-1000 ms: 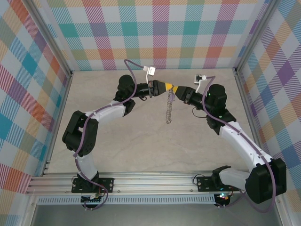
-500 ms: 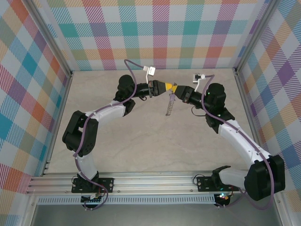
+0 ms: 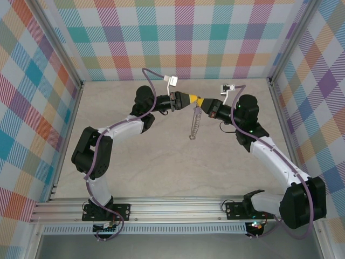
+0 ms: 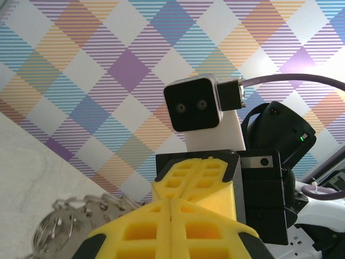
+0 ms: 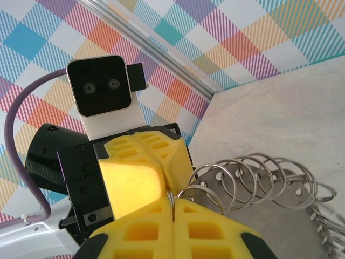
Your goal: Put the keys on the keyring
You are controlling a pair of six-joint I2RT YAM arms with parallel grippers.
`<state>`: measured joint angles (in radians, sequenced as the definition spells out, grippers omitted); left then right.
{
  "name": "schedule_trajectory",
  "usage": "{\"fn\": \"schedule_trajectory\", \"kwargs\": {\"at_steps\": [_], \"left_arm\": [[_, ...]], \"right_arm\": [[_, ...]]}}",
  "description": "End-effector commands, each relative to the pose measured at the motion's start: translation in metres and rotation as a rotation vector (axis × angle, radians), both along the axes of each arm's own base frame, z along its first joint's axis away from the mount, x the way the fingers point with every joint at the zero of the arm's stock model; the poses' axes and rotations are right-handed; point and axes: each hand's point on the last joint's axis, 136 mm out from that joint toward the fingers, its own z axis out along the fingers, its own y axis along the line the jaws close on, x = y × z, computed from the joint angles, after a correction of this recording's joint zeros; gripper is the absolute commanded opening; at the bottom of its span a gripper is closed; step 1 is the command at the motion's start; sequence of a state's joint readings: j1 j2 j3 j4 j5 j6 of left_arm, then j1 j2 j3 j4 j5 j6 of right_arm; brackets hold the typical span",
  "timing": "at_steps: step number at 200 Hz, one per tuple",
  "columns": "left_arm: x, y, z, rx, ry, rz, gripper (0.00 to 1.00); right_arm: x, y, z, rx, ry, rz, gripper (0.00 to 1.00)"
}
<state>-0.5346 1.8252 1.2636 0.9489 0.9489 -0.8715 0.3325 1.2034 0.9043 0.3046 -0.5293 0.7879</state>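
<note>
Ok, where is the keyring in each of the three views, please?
Top external: the keyring hangs below where the left claw and right claw meet, upper centre.
Left wrist: the keyring sits bottom left, beside the left claw.
Right wrist: the keyring fans its loops lower right, beside the right claw.
Shared landmark: the yellow claws pressed tip to tip.

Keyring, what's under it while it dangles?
Pale table lies under the hanging keyring. Its top is covered, pinched where the shut left gripper and right gripper meet.
</note>
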Motion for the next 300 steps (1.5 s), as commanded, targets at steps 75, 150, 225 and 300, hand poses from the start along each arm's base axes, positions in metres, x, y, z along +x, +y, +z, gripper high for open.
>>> {"fn": "schedule_trajectory", "kwargs": {"at_steps": [75, 150, 225, 300], "left_arm": [[-0.017, 0.027, 0.002, 0.174, -0.18, 0.023, 0.4], [-0.022, 0.038, -0.01, 0.253, -0.203, -0.024, 0.43], [-0.031, 0.024, -0.015, 0.251, -0.201, -0.11, 0.37], [-0.044, 0.009, -0.019, 0.259, -0.205, -0.188, 0.35]], "right_arm": [[-0.014, -0.002, 0.005, -0.271, -0.083, 0.197, 0.0], [-0.033, 0.004, -0.004, -0.371, -0.122, 0.357, 0.0], [-0.043, 0.01, -0.008, -0.345, -0.106, 0.43, 0.0], [-0.044, 0.014, -0.006, -0.315, -0.113, 0.442, 0.0]]}}
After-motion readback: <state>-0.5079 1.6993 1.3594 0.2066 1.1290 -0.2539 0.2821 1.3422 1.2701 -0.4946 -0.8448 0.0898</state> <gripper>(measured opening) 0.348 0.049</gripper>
